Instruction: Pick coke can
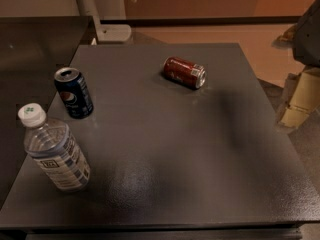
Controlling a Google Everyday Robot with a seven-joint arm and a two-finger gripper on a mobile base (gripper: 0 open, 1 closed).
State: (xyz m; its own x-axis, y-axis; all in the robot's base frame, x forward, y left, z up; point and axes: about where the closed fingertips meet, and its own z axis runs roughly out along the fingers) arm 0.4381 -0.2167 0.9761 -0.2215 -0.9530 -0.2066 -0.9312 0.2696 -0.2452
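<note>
Three drink containers sit on the dark grey worktop (175, 164) that I am looking down on. The coke can (184, 72) lies on its side in the far half, a little right of centre, with its silver top end pointing right and slightly toward me and a white label patch showing on its red body. Nothing touches it, and the surface around it is bare.

Well apart from it, near the left edge, a dark blue Pepsi can (73, 92) stands upright with its opened top facing up. Nearer to me and still further left, a clear water bottle (55, 151) with a white cap and a printed label stands close to the near-left corner.

The hand (299, 101) shows as pale cream pieces at the right edge of my view, below a grey part of the arm, and it is partly cut off. It sits off the worktop, beyond its right edge, well apart from the coke can. It has hold of nothing that I can see, and I cannot tell how far open it is.

Beyond the far-left corner, a white post (90, 4) rises from a pale base on the floor.
</note>
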